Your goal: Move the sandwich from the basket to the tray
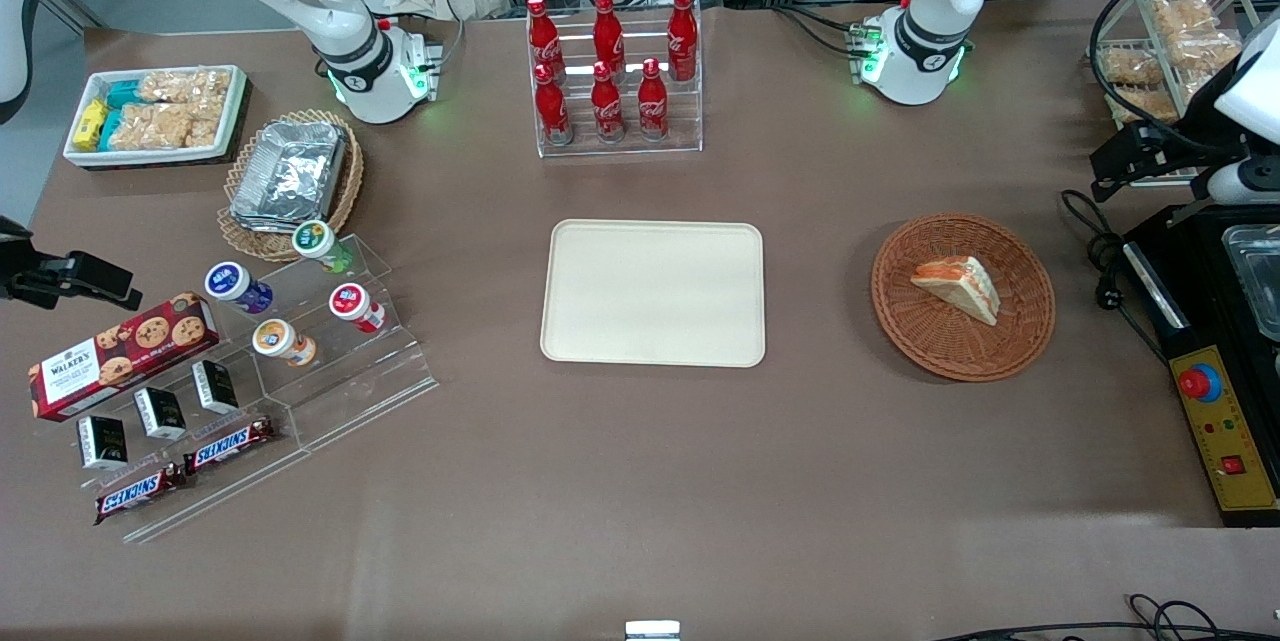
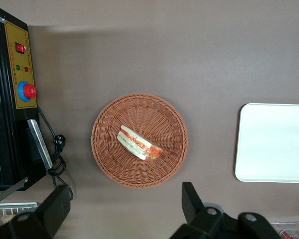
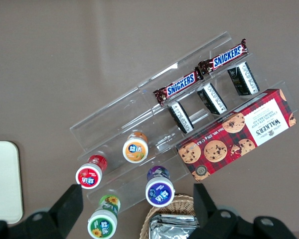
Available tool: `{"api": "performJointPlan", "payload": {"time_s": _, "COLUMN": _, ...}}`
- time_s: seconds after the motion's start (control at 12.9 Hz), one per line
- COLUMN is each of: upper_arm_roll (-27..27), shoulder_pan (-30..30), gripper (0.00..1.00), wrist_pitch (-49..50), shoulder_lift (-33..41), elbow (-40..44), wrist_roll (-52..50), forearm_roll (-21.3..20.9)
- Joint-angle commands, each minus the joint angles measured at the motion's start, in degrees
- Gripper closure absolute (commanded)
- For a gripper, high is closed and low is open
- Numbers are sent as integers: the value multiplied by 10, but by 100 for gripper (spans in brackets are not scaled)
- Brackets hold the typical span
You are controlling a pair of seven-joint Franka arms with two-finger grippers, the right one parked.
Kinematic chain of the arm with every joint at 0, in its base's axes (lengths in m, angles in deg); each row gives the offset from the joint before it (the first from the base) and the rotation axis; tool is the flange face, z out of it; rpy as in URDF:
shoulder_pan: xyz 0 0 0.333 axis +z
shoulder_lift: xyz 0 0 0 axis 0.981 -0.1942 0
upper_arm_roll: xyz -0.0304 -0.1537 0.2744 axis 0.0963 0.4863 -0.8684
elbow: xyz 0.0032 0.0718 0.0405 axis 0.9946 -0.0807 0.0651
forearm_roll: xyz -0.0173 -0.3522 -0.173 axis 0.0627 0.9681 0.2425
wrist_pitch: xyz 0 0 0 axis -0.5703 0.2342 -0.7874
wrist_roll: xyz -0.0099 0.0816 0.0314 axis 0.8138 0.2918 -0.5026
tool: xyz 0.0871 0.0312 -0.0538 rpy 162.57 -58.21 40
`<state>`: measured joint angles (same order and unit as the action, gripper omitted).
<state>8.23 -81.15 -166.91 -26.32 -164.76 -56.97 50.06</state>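
The sandwich [image 1: 958, 287] [image 2: 138, 143], a pale wedge with orange and green filling, lies on its side in the round reddish-brown basket [image 1: 900, 321] [image 2: 109, 164]. The cream tray [image 1: 652, 292] [image 2: 274, 142] lies flat mid-table with nothing on it, a hand's width from the basket toward the parked arm's end. My gripper [image 1: 1130, 161] [image 2: 124, 206] hangs high above the table, farther from the front camera than the basket and toward the working arm's end. It is open wide, and nothing is between its black fingers [image 2: 192, 201].
A black control box [image 1: 1215, 411] [image 2: 20, 89] with a red button and a cable [image 1: 1100, 251] stands beside the basket at the working arm's end. A rack of red bottles [image 1: 612, 71] stands farther from the camera than the tray. A wire rack of bagged snacks [image 1: 1170, 41] stands near the gripper.
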Motion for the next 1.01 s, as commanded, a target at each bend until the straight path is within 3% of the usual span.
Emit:
{"api": "performJointPlan", "payload": {"time_s": 0.0, "upper_arm_roll": 5, "shoulder_pan": 5, "gripper": 0, "wrist_pitch": 16, "shoulder_lift": -9, "elbow": 17, "wrist_roll": 3, "forearm_roll": 0}}
{"api": "performJointPlan", "payload": {"time_s": 0.16, "upper_arm_roll": 5, "shoulder_pan": 5, "gripper": 0, "wrist_pitch": 21, "shoulder_lift": -10, "elbow": 16, "wrist_roll": -12, "forearm_roll": 2}}
{"api": "performJointPlan", "payload": {"time_s": 0.47, "upper_arm_roll": 5, "shoulder_pan": 4, "gripper": 0, "wrist_pitch": 34, "shoulder_lift": -7, "elbow": -15, "wrist_roll": -172, "forearm_roll": 1}}
{"api": "performJointPlan", "payload": {"time_s": 0.62, "upper_arm_roll": 5, "shoulder_pan": 5, "gripper": 0, "wrist_pitch": 27, "shoulder_lift": 10, "elbow": -59, "wrist_roll": -268, "forearm_roll": 2}}
{"api": "performJointPlan", "payload": {"time_s": 0.78, "upper_arm_roll": 4, "shoulder_pan": 5, "gripper": 0, "wrist_pitch": -1, "shoulder_lift": 38, "elbow": -122, "wrist_roll": -274, "forearm_roll": 1}}
{"api": "performJointPlan", "payload": {"time_s": 0.93, "upper_arm_roll": -1, "shoulder_pan": 6, "gripper": 0, "wrist_pitch": -92, "shoulder_lift": 87, "elbow": -235, "wrist_roll": -277, "forearm_roll": 1}}
